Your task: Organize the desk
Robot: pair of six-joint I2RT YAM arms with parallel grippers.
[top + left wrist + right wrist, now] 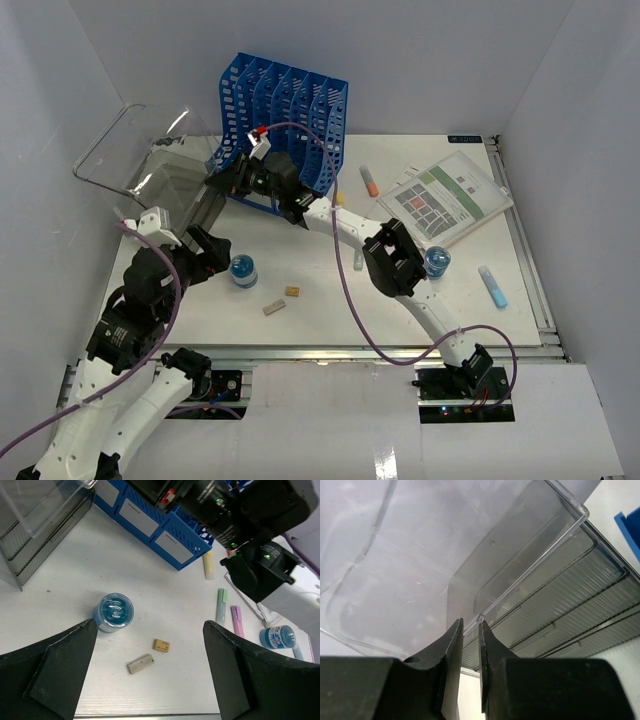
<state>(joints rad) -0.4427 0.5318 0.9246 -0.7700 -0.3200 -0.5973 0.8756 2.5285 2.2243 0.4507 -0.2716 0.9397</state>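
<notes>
**A:** Well, how do we stand on the left?

**B:** Our left gripper [150, 625] hangs with its jaws spread wide, grasping nothing, above the desk [165, 585]. Below it we see a blue jar [113, 612], a tan block [161, 645] and a gray block [140, 663], all near one another.

**A:** And on the right?

**B:** Our right gripper [470, 624] is pinched nearly closed on the rim of a clear tray [420, 570], which tilts up above a gray drawer unit [570, 610] at the far left.

**A:** And the desk itself?

**B:** We see it spread white beneath both arms, with a blue file rack [290, 110] at the back and a printed sheet [447, 195] toward the far right.
</notes>
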